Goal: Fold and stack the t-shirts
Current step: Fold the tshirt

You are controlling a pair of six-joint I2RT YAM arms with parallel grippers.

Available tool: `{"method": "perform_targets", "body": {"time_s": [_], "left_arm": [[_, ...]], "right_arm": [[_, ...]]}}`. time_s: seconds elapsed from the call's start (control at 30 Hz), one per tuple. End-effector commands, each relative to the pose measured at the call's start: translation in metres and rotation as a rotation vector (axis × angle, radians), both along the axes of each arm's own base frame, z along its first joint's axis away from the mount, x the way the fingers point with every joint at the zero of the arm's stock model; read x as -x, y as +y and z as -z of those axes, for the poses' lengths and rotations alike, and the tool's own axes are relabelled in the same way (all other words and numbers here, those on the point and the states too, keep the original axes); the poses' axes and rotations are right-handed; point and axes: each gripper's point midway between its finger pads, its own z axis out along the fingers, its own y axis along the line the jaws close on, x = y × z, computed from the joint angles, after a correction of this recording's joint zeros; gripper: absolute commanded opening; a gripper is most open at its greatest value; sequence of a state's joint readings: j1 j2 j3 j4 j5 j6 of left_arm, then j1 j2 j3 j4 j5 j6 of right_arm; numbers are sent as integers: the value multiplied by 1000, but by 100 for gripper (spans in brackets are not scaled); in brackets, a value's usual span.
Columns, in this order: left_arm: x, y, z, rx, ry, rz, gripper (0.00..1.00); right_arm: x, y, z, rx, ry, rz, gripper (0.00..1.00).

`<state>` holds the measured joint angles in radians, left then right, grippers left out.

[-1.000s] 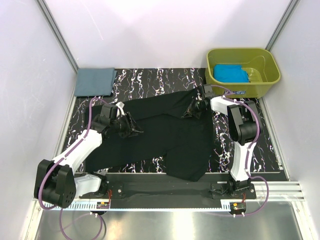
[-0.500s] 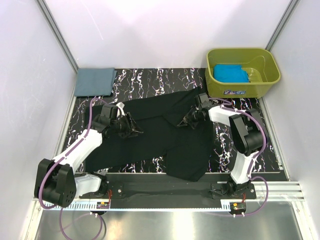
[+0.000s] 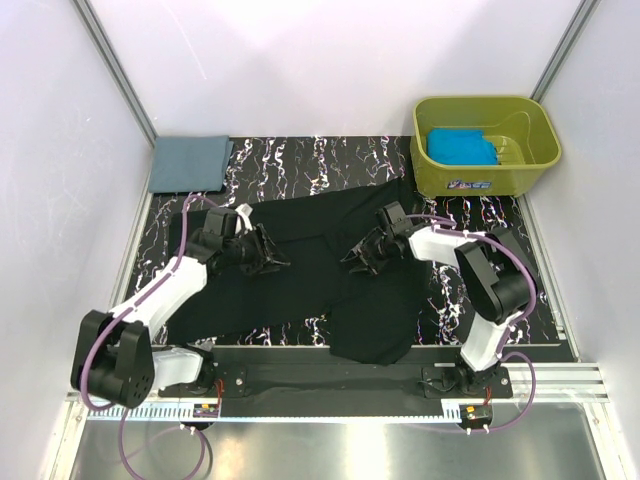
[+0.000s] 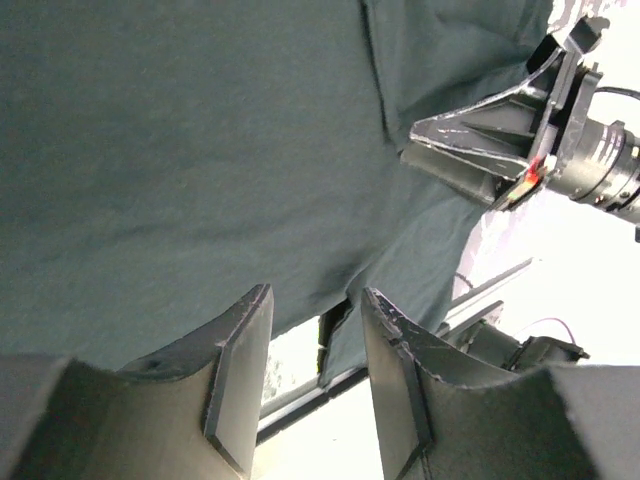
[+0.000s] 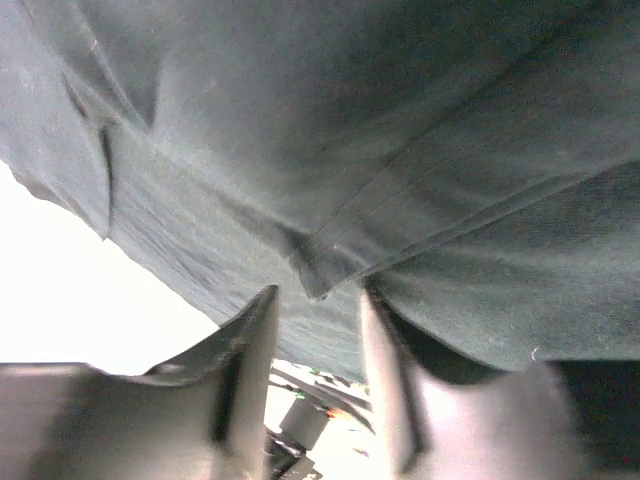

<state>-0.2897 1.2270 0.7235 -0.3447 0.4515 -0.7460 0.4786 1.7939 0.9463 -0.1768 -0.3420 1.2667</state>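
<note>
White panel walls point(image 3: 330, 60) and grey metal corner posts point(image 3: 115, 70) enclosed the black, white-veined desk point(image 3: 330, 160) under even light.

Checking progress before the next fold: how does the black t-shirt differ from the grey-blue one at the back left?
The black t-shirt lies spread and rumpled mid-table; the grey-blue t-shirt is a neat folded rectangle in the far left corner. The black covers far more area than the grey-blue. The left end effector and right end effector are open over the black; nothing touches the grey-blue. Both rest on the tabletop.
</note>
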Motion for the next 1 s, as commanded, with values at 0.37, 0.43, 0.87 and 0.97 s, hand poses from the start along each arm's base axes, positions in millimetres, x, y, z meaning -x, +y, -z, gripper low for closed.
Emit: {"method": "perform_targets", "body": {"time_s": [0.37, 0.43, 0.87, 0.97], "left_arm": [[-52, -116, -10, 203, -23, 114, 46], [-54, -127, 4, 181, 5, 101, 47], [-64, -155, 51, 125, 127, 29, 43], [-65, -153, 56, 102, 136, 27, 45]], "right_arm": [[-30, -157, -73, 389, -403, -175, 53], [-39, -163, -71, 429, -426, -229, 47], [-76, -170, -33, 420, -414, -358, 46], [-82, -166, -29, 402, -413, -362, 40]]}}
